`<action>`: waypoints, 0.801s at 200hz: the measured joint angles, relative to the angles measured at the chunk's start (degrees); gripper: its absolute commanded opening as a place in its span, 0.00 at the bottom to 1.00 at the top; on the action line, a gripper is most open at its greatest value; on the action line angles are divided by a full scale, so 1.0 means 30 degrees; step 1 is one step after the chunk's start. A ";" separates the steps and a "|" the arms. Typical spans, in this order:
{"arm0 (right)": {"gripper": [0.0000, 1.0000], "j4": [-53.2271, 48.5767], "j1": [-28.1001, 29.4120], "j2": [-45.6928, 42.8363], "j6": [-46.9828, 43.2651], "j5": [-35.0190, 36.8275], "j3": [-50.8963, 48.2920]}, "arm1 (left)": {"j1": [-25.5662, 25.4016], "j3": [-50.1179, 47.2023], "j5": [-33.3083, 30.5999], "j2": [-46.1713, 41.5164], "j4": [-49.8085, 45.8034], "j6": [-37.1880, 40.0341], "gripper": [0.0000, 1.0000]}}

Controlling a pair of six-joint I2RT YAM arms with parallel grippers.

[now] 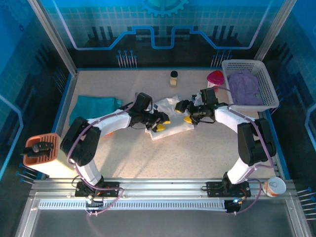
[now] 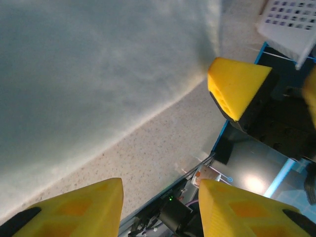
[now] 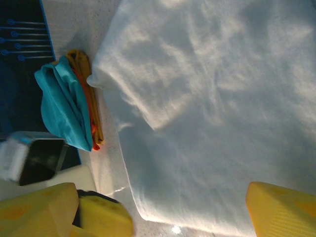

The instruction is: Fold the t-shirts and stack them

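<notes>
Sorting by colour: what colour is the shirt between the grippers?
White t-shirt; right wrist view shows it best.

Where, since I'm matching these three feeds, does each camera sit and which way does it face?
Top external: above and behind the arms, looking down on the table; shows both arms, left gripper and right gripper.
Left wrist: on the left arm, looking along its yellow fingers at the white t-shirt edge.
Right wrist: on the right arm, looking past its own fingers at that shirt, teal t-shirt beyond.
Shared: all three see the white t-shirt; top external and right wrist see the teal one.
</notes>
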 measured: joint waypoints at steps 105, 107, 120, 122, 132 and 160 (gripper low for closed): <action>0.88 0.5231 0.0131 0.0277 0.0860 -0.0189 -0.4583 | -0.0087 0.0408 0.0160 0.3395 -0.0794 0.2288 0.39; 0.87 0.5370 0.0131 0.0248 0.0860 -0.0197 -0.4663 | -0.0066 0.0408 0.0182 0.3395 -0.0823 0.2382 0.39; 0.87 0.6105 0.0131 0.0051 0.0867 -0.0350 -0.5202 | -0.0029 0.0408 0.0393 0.3402 -0.1035 0.2951 0.38; 0.87 0.6222 0.0131 0.0022 0.0867 -0.0357 -0.5275 | -0.0029 0.0408 0.0423 0.3402 -0.1056 0.3009 0.38; 0.87 0.6776 0.0131 -0.0240 0.0889 -0.0481 -0.5799 | -0.0007 0.0408 0.0576 0.3402 -0.1333 0.3519 0.38; 0.88 0.7577 0.0153 -0.1443 0.1217 -0.0583 -0.7417 | 0.0066 -0.0015 0.1239 0.3286 -0.1654 0.4932 0.36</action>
